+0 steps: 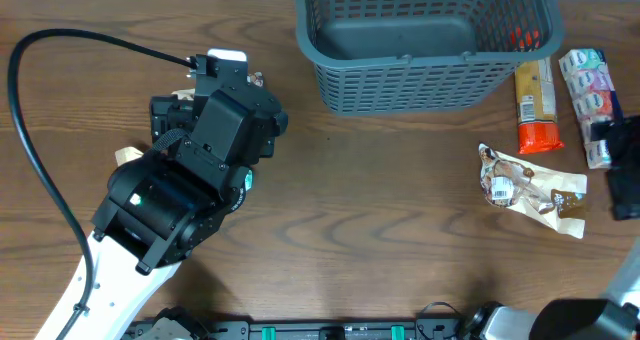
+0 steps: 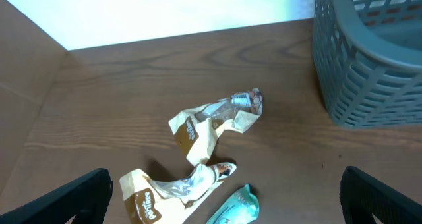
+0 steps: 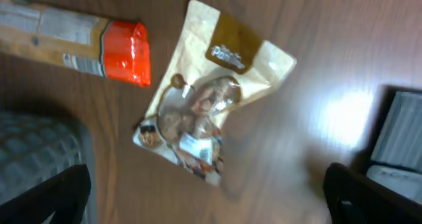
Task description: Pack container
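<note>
The container (image 1: 420,40), a dark grey-blue lattice basket, stands at the back middle-right; a bit of red shows through its right wall. It also shows in the left wrist view (image 2: 369,66). My left gripper (image 2: 227,191) is open and empty above two crumpled tan snack packets (image 2: 217,118) (image 2: 171,188) and a teal packet (image 2: 234,207), left of the basket. My right gripper (image 3: 208,197) is open and empty above a tan packet (image 3: 211,112), which lies right of the basket in the overhead view (image 1: 530,180).
A long packet with an orange end (image 1: 537,105) and a pink-and-white multipack (image 1: 588,90) lie right of the basket. My left arm (image 1: 190,170) covers the left packets from above. A black cable (image 1: 40,130) loops at the left.
</note>
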Tool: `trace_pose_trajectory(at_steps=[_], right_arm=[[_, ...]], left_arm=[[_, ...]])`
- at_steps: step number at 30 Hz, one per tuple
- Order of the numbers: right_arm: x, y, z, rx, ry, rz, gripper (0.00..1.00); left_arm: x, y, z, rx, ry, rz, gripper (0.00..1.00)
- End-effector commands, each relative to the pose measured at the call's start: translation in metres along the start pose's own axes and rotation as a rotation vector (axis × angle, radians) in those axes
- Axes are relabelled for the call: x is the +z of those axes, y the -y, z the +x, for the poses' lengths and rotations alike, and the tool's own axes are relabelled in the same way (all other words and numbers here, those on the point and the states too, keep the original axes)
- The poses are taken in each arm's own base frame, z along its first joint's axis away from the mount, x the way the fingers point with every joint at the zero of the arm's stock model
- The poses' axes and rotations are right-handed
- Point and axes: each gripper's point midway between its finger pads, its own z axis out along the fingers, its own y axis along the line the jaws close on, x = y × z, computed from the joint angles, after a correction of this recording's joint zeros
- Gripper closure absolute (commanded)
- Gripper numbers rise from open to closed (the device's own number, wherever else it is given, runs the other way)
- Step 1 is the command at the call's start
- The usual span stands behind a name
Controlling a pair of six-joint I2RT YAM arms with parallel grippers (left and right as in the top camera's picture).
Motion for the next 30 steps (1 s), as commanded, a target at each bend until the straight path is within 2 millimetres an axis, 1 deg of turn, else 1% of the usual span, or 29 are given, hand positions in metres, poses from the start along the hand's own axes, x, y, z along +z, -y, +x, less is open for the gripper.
trace_pose_trajectory(at_steps=[1, 2, 4, 8, 12, 16, 19, 22, 25, 30], right_arm=[[0.040, 0.004, 0.030, 0.105, -0.131, -0.052, 0.01], [0.052, 0.001, 0.036, 0.134, -0.151, -0.084, 0.01], [0.073, 0.007, 0.043, 0.223, -0.165, -0.074, 0.01], [0.099, 0.021, 0.053, 0.352, -0.179, -0.025, 0.01], [0.108, 0.031, 0.058, 0.507, -0.172, 0.027, 0.01], [0.109, 0.036, 0.052, 0.605, -0.128, 0.053, 0.01], [0.111, 0.040, 0.044, 0.628, -0.070, 0.071, 0.01], [0.116, 0.037, 0.038, 0.613, -0.032, 0.072, 0.01], [0.127, 0.030, 0.035, 0.594, -0.026, 0.068, 0.01], [0.154, 0.012, 0.045, 0.566, -0.094, 0.077, 0.01]], left_arm=[[0.001, -0.004, 0.003, 0.012, -0.009, -0.021, 0.01], [0.001, -0.005, 0.005, 0.017, -0.015, -0.023, 0.01], [0.001, -0.006, 0.008, 0.028, -0.029, -0.028, 0.01], [0.001, -0.008, 0.013, 0.039, -0.048, -0.033, 0.01], [0.001, -0.007, 0.013, 0.034, -0.048, -0.030, 0.01], [0.001, -0.007, 0.013, 0.034, -0.049, -0.030, 0.01], [0.001, -0.007, 0.013, 0.034, -0.049, -0.030, 0.01], [0.001, -0.007, 0.013, 0.034, -0.049, -0.030, 0.01], [0.001, -0.007, 0.013, 0.034, -0.048, -0.030, 0.01], [0.001, -0.007, 0.013, 0.034, -0.049, -0.030, 0.01]])
